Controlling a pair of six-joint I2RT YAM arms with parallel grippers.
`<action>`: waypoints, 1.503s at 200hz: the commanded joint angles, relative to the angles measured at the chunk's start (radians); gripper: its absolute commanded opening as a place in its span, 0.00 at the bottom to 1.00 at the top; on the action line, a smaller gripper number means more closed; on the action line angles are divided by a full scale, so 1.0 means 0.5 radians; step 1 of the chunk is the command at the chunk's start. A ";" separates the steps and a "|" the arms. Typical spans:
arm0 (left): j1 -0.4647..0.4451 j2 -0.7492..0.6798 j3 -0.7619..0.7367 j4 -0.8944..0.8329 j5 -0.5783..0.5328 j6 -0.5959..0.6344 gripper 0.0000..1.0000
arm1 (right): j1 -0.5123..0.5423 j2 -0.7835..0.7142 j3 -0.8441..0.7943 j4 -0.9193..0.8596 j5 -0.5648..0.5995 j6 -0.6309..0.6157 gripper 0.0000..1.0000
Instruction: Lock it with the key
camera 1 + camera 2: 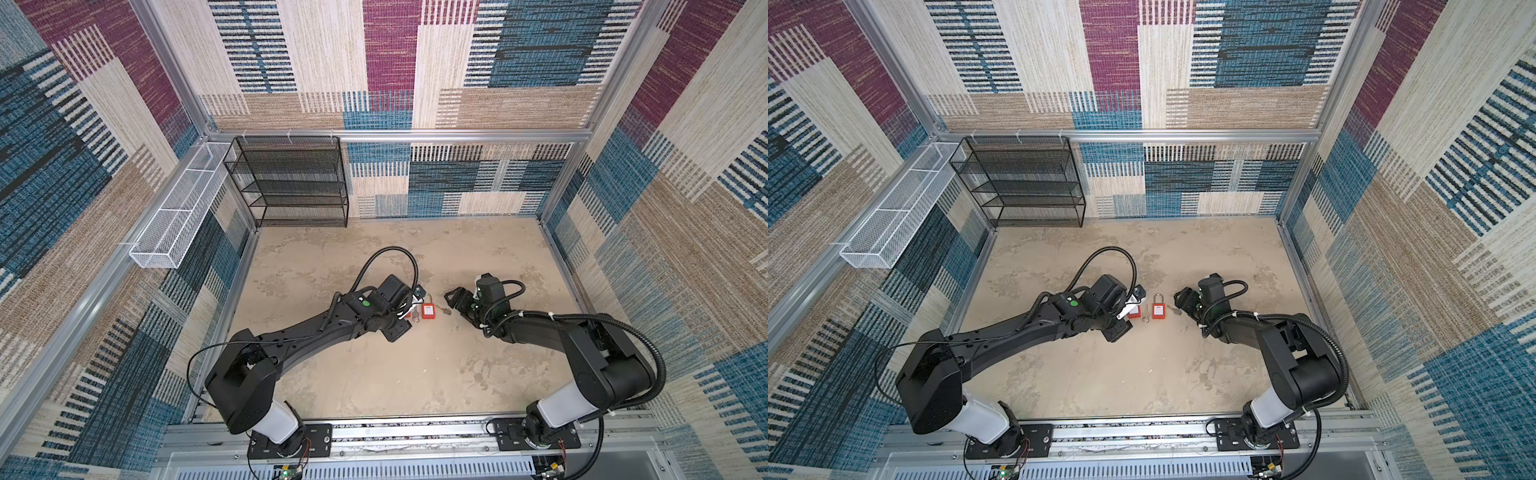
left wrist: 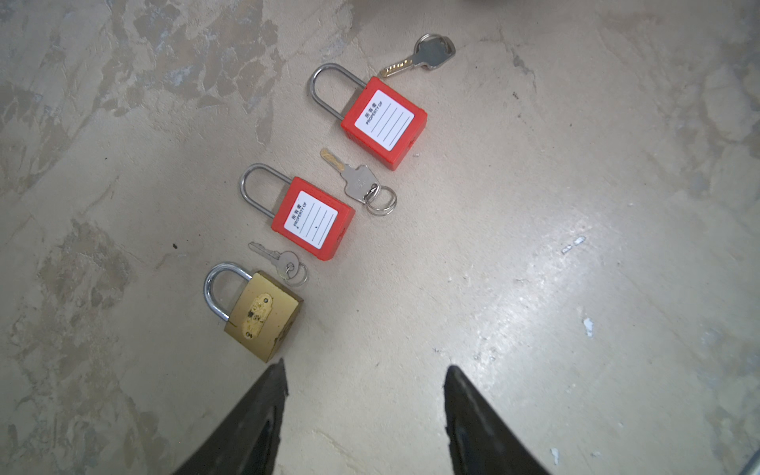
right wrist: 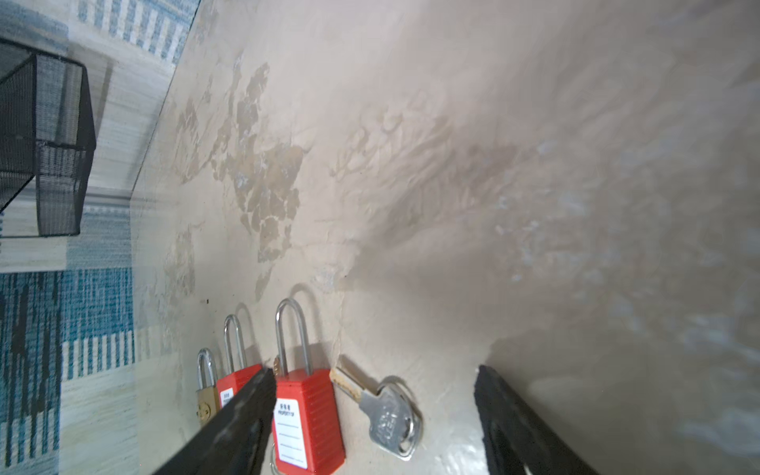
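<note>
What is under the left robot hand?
The gold padlock and a small key lie below the left hand; in both top views the hand covers them.

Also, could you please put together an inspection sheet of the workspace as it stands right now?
Surface: beige mottled tabletop, worn patches.
Job's things: brass padlock, middle red padlock and end red padlock lie in a row. A loose key lies beside each: small key, middle key, end key. No key is inserted.
Clutter: nothing seen.
Grippers: left gripper, jaws open, empty, near the brass padlock. Right gripper, jaws open, empty, the end key between them in its wrist view.
Cables: left conduit and right conduit loop along the arms.
Surroundings: black mesh shelf, white mesh basket, patterned walls.
</note>
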 commanded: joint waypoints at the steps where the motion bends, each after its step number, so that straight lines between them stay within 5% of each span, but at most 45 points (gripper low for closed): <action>1: 0.005 -0.016 -0.008 -0.012 -0.012 -0.019 0.63 | -0.008 0.080 0.044 -0.025 -0.207 0.002 0.79; 206: 0.008 -0.038 -0.028 -0.016 -0.021 -0.030 0.63 | -0.007 0.055 -0.037 -0.052 -0.529 0.012 0.80; 256: 0.061 -0.118 -0.106 0.050 0.002 -0.054 0.63 | -0.047 -0.165 0.087 -0.278 -0.283 -0.227 0.84; 280: 0.207 -0.235 -0.261 0.240 0.162 -0.135 0.63 | -0.089 -0.298 0.177 -0.382 -0.114 -0.373 0.99; 296: 0.311 -0.350 -0.376 0.378 0.275 -0.147 0.69 | -0.119 -0.372 0.244 -0.429 0.042 -0.487 0.99; 300: 0.337 -0.380 -0.404 0.413 0.294 -0.152 0.80 | -0.129 -0.385 0.264 -0.439 0.070 -0.511 0.99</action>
